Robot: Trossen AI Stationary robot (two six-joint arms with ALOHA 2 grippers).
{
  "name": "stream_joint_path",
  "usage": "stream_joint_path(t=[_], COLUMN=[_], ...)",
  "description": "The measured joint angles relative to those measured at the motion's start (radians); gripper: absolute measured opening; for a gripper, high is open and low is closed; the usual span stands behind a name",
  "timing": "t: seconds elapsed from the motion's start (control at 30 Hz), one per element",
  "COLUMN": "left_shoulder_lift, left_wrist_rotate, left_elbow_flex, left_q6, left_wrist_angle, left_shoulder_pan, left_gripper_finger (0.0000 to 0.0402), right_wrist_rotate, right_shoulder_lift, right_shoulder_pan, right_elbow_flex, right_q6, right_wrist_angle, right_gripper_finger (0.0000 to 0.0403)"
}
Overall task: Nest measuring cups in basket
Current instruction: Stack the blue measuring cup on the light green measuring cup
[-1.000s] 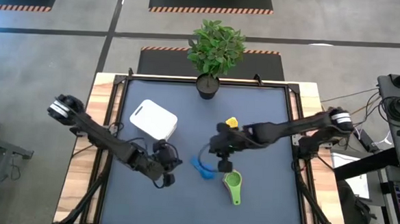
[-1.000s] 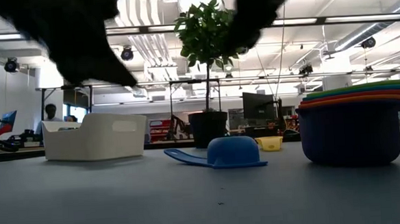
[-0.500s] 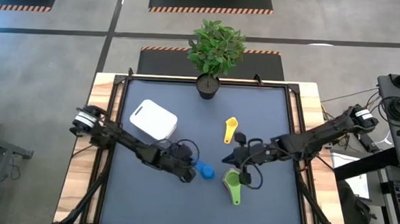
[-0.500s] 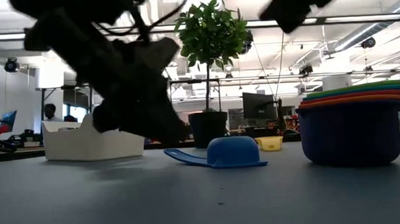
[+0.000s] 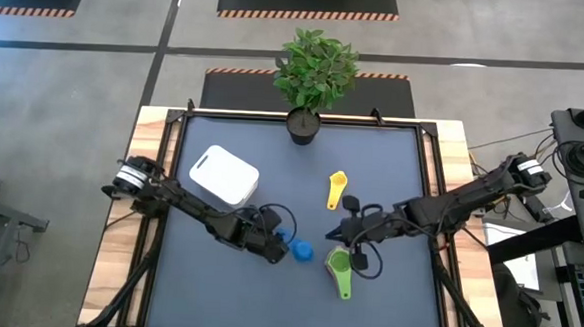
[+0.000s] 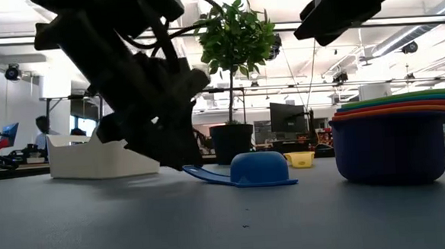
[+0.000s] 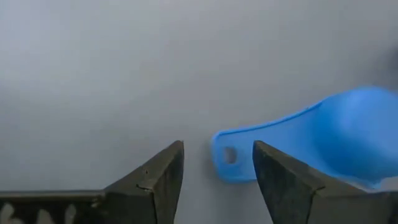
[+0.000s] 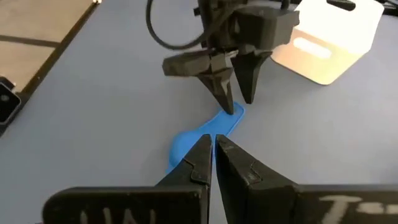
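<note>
Straddling the handle tip of the upturned blue cup (image 7: 348, 134) mid-worktop, the left end effector (image 7: 217, 171) stands apart, bare worktop (image 5: 216, 280) all around, basket (image 5: 223, 175) nearby, right end effector (image 8: 213, 158) together above it

I count two loose measuring cups on my table (image 5: 392, 169): one blue cup (image 5: 298, 250) and one yellow cup (image 5: 337, 188). There is one nested stack (image 5: 340, 270) of cups with green on top; the low view shows several colored rims, but I cannot tell exactly how many. There is one white basket (image 5: 223, 174), one potted plant (image 5: 315, 70), and one person (image 6: 42, 128) far behind. I have two grippers: the left gripper (image 5: 280, 242) and the right gripper (image 5: 338, 231).
</note>
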Motion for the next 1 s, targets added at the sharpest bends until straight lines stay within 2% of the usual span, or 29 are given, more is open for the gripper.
stream_joint_path(t=[0.43,0.73,1.0], left_shoulder_lift=[0.063,0.054,-0.003], left_wrist_rotate=[-0.009,-0.015,-0.023], left_elbow_flex=[-0.011,-0.002,-0.002], left_q6=[0.037,0.055,0.107], left_wrist_angle=[0.145,0.158,0.152], left_shoulder_pan=[-0.004,-0.011,-0.027], left_gripper_finger=[0.0119,0.0011,0.0002], right_wrist_rotate=[0.000,0.000,0.000], right_shoulder_lift=[0.008,0.008,0.009], right_shoulder_pan=[0.000,0.005,0.008], right_elbow_flex=[0.000,0.000,-0.003], right_q6=[-0.001,0.000,0.029], right_wrist_angle=[-0.005,-0.005,-0.004], right_gripper_finger=[0.0008,0.0008,0.0008])
